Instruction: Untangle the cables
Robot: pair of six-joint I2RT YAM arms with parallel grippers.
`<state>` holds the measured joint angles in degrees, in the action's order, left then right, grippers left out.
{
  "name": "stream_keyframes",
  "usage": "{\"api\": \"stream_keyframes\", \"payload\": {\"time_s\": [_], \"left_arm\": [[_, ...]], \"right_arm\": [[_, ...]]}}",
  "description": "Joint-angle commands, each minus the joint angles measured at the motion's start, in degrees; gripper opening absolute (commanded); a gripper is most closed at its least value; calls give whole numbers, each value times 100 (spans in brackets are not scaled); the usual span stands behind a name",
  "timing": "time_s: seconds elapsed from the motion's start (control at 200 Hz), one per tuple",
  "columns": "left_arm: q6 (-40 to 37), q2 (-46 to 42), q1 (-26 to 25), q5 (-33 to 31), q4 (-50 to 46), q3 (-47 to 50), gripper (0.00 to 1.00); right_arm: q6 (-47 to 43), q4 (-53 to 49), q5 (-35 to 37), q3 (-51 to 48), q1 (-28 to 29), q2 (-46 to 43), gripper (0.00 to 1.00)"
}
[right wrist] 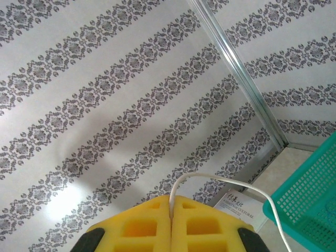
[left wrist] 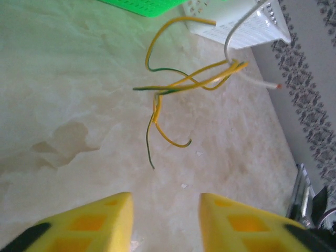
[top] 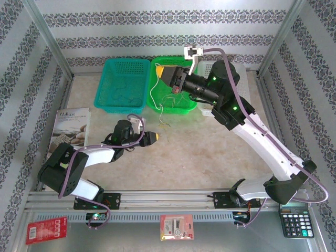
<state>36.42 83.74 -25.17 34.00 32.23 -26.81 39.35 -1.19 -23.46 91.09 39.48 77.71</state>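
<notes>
cables point(left wrist: 190, 81) in a tangle over the table point(left wrist: 63, 79), left pincer point(left wrist: 165, 202) open, right pincer point(right wrist: 171, 203) shut on whitish cable point(right wrist: 185, 177)

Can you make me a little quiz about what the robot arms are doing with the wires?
1. True or false: the right end effector is shut on a white cable.
2. The left end effector is: A shut on a cable, B shut empty, C open.
3. Fill in: the tangled cables ahead of it are yellow and ____.
Key: 1 true; 2 C; 3 green.
</notes>
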Motion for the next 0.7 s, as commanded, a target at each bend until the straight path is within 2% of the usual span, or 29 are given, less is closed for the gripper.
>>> {"api": "stream_keyframes", "payload": {"time_s": [0.0,0.145,0.31,0.43,0.545,0.61,0.645,0.699], "left_arm": [[18,-230,-82,-7,280,62,56],[-82,-691,-76,-136,89,68,73],[-215,-987,-76,-356,-147,-132,82],[-352,-787,-78,-507,-337,-462,84],[-386,-343,-77,-638,-172,-646,84],[-336,1,-77,-620,64,-708,81],[-287,184,-81,-566,230,-727,76],[-159,481,-77,-433,537,-735,61]], "right_arm": [[100,189,-122,168,-29,-19,0],[100,189,-121,88,-25,-65,0],[106,198,-157,6,51,-81,0],[112,220,-209,22,162,-66,0],[116,215,-263,121,274,-11,0],[125,221,-291,207,303,28,0],[133,222,-315,256,298,52,0],[156,218,-343,341,295,93,0]]}}
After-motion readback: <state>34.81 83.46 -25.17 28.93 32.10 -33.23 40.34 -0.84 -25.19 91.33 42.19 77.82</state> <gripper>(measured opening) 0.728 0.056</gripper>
